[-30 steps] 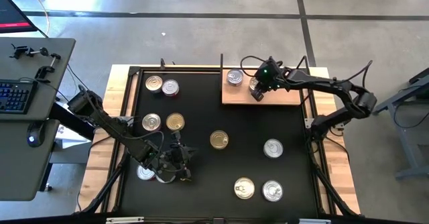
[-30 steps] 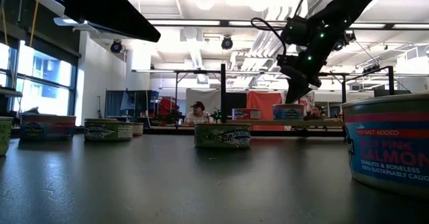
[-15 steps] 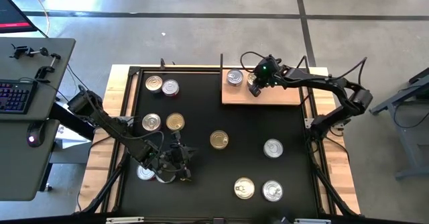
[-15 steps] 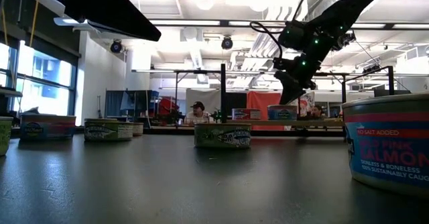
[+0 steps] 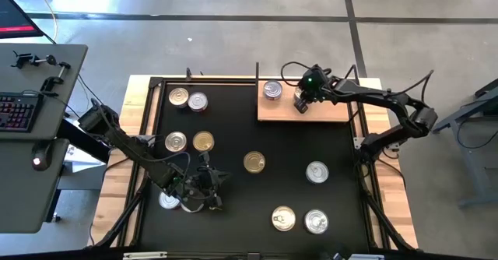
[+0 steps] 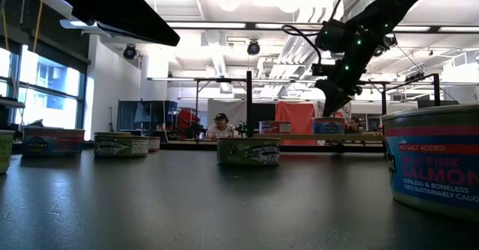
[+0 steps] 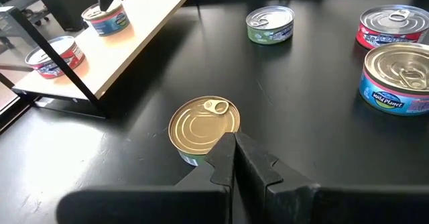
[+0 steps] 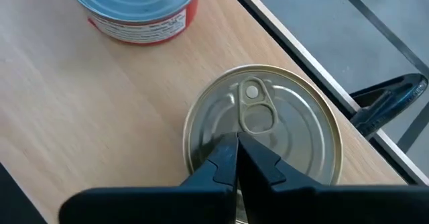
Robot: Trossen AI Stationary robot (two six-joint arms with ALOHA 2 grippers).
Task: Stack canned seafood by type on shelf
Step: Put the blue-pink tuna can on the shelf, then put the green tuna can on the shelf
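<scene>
Two fingers of the right gripper (image 8: 236,158) are pressed together, tips resting over the lid of a silver-topped can (image 8: 263,133) that stands upright on the shelf (image 5: 327,110). The pull-tab of that can points away from the fingertips, toward the shelf's left end. In the high view the right gripper (image 5: 301,103) hangs over the shelf, a little toward the middle of the board, with its arm reaching in from the table's right side.

Just beside that can, on the same board, stands a second can with a red-and-blue label (image 8: 138,9), upright and apart from the first; from above it shows as a silver lid (image 5: 272,89) near the shelf's left end.

The left gripper (image 7: 234,153) waits at the near-left part of the black table (image 5: 233,135), its fingers closed on nothing, tips just short of a gold-topped can (image 7: 203,125). A silver can (image 5: 169,200) lies partly under that arm.

Loose cans stand all over the table: two silver ones at the far left (image 5: 187,99), a silver and a gold one below them (image 5: 191,142), a gold one at centre (image 5: 254,163), and three toward the near right (image 5: 305,205). All sit upright, lids up.
</scene>
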